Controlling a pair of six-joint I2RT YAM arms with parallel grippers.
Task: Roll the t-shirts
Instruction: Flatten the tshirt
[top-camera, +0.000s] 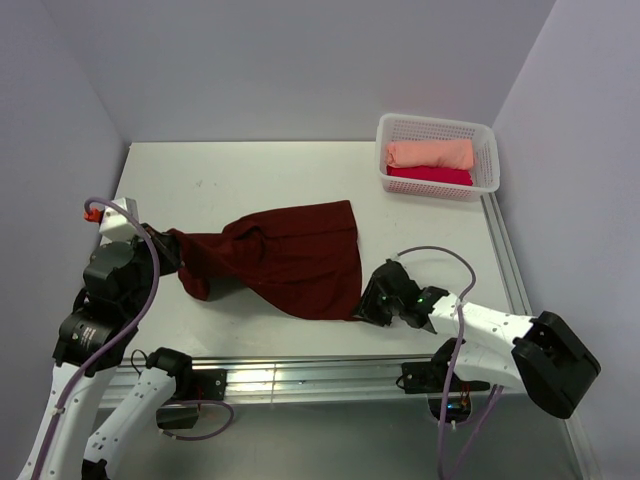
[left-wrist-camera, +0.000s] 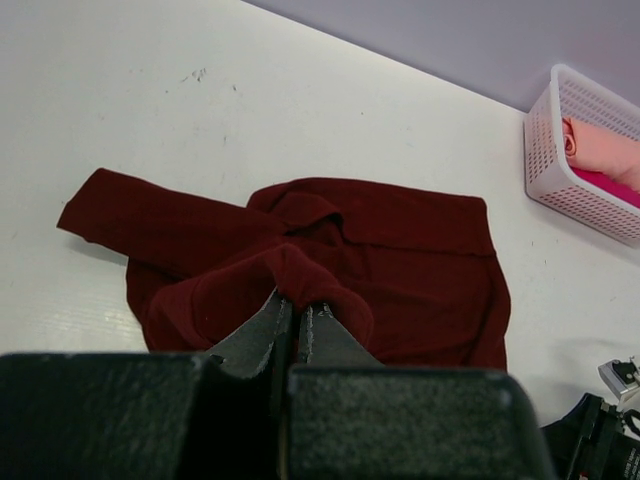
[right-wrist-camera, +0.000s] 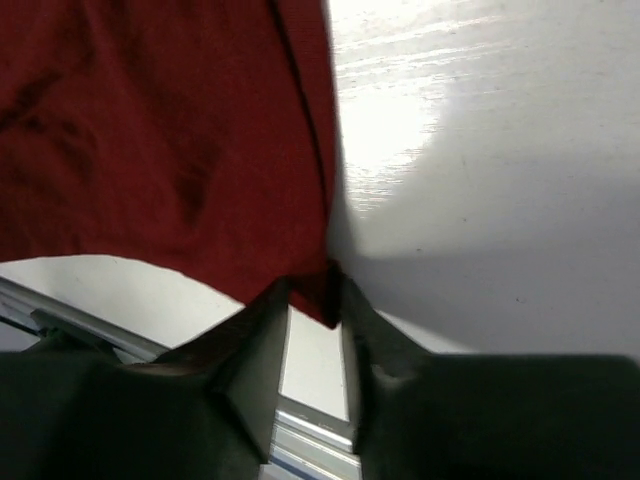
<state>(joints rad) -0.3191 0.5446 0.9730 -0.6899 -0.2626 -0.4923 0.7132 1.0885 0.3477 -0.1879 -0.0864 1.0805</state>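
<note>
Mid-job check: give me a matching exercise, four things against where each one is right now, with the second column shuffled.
1. maroon t-shirt
2. peach t-shirt
3. left gripper
4. right gripper

A. in the white basket
B. at the near right corner of the maroon cloth
C. lying crumpled on the table
D. shut on a fold of maroon cloth

Pairs: 1-C, 2-A, 3-D, 4-B

Looking like a robotics lab: plain walls (top-camera: 300, 60) are boxing in a white tabletop (top-camera: 250, 180), left arm (top-camera: 110, 278) and right arm (top-camera: 490, 326) are sitting bolted to an aluminium rail (top-camera: 310, 378).
</note>
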